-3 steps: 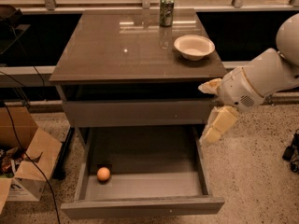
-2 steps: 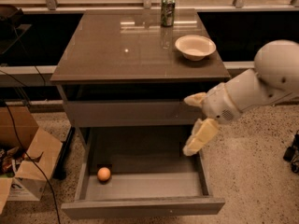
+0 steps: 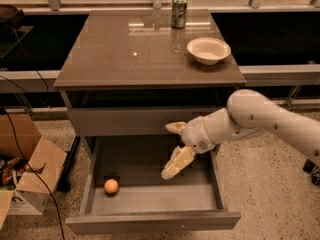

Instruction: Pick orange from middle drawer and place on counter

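The orange (image 3: 111,186) lies on the grey floor of the pulled-out middle drawer (image 3: 150,219), near its front left corner. My gripper (image 3: 171,151) hangs over the drawer's middle, above and to the right of the orange, apart from it. Its two cream fingers (image 3: 177,162) stand spread apart and hold nothing. The glossy brown-grey counter (image 3: 125,54) tops the cabinet above the drawer.
A white bowl (image 3: 208,49) and a green can (image 3: 178,12) stand at the counter's back right. A closed drawer front (image 3: 125,121) sits just above the open drawer. An open cardboard box (image 3: 25,171) and cables lie on the speckled floor to the left.
My arm has swung left from beside the cabinet's right edge to over the open drawer, and the gripper has come lower toward the drawer. The orange has not moved.
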{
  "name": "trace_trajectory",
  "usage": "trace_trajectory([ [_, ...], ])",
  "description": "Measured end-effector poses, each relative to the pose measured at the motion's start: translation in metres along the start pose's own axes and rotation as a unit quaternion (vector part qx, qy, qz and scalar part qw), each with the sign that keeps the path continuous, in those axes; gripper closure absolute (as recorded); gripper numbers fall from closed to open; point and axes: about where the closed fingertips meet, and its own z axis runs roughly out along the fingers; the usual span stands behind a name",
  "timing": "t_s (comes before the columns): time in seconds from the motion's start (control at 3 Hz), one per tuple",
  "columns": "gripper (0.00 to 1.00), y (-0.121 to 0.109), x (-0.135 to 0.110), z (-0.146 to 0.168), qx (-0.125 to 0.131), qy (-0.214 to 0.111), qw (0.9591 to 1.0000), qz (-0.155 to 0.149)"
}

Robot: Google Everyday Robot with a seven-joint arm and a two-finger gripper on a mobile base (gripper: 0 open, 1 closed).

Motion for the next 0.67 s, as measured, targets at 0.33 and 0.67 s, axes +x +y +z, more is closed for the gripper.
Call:
trace_trajectory([
  [0.33,0.00,-0.0174,0.0250,0.0677,-0.025,-0.042,0.9987,0.016],
  [0.67,0.00,-0.0174,0.0250,0.0677,-0.025,-0.042,0.9987,0.016],
])
